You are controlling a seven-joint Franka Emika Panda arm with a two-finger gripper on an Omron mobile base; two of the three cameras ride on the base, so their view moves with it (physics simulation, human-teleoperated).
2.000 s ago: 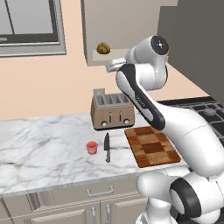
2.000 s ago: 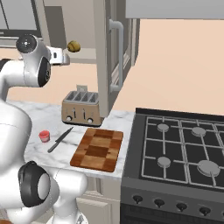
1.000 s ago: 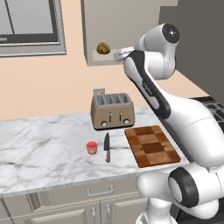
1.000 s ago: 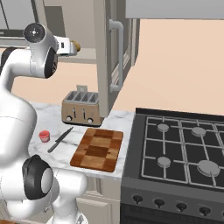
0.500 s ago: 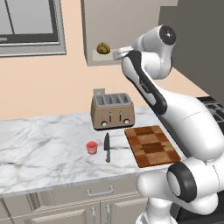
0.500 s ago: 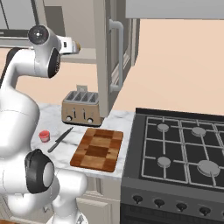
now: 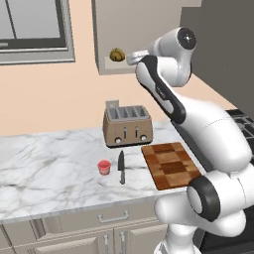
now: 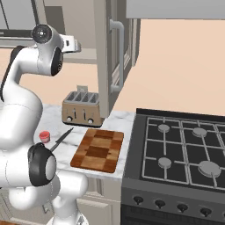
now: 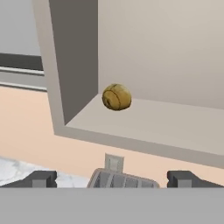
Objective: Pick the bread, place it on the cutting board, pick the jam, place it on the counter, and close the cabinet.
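bread (image 9: 117,96) | cabinet (image 9: 148,122) shelf | likely light, crusty, squashable; take across its round middle | gripper (image 9: 112,178) spread wide, empty

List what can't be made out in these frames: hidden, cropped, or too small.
- Gripper: hand view, tips cut off by the bottom band.
- Small round golden-brown bread: right base view, hidden behind the arm.
- Beige-grey wall cabinet: upper interior cropped by the hand view's top edge.
- Small red jam jar: too small to read a label.
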